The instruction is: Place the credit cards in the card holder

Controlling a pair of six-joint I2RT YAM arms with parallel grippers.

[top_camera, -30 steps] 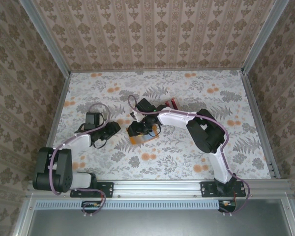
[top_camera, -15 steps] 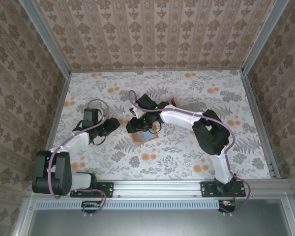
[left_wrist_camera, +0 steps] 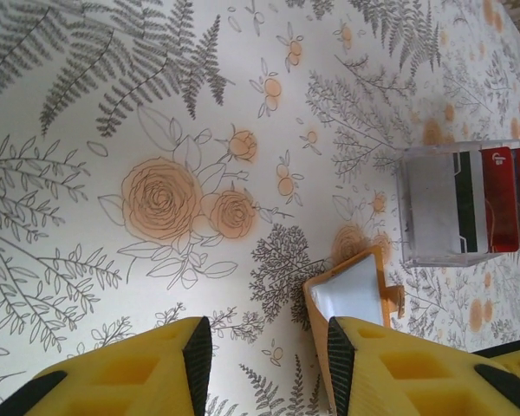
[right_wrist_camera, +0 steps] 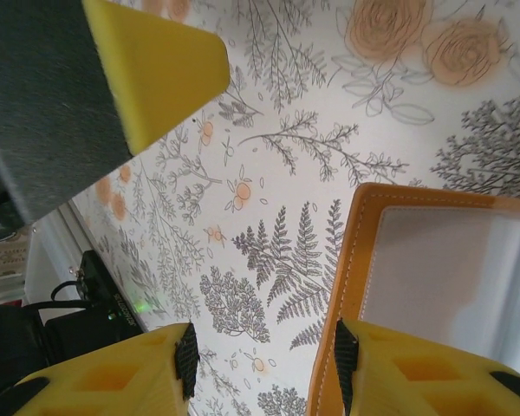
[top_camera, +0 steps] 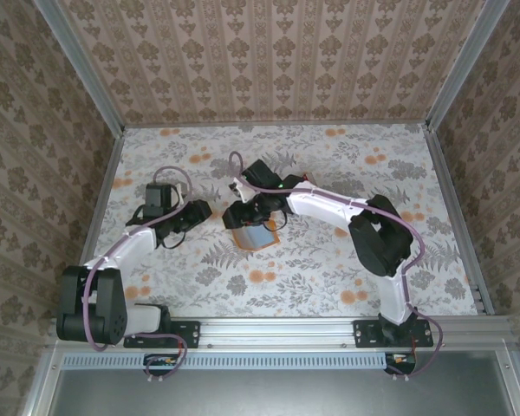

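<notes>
Floral tabletop [top_camera: 321,264] between parted fingers [left_wrist_camera: 139,373]

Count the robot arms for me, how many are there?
2. The left arm stretches along the left of the table; the right arm bends across from the right, ending over the orange card holder.

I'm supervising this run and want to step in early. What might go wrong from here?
The left pincer and right pincer both hang open near the holder; they may collide. The holder lies flat, so the jaws could shove it instead of gripping. The cards sit in a clear stand that could tip.
</notes>
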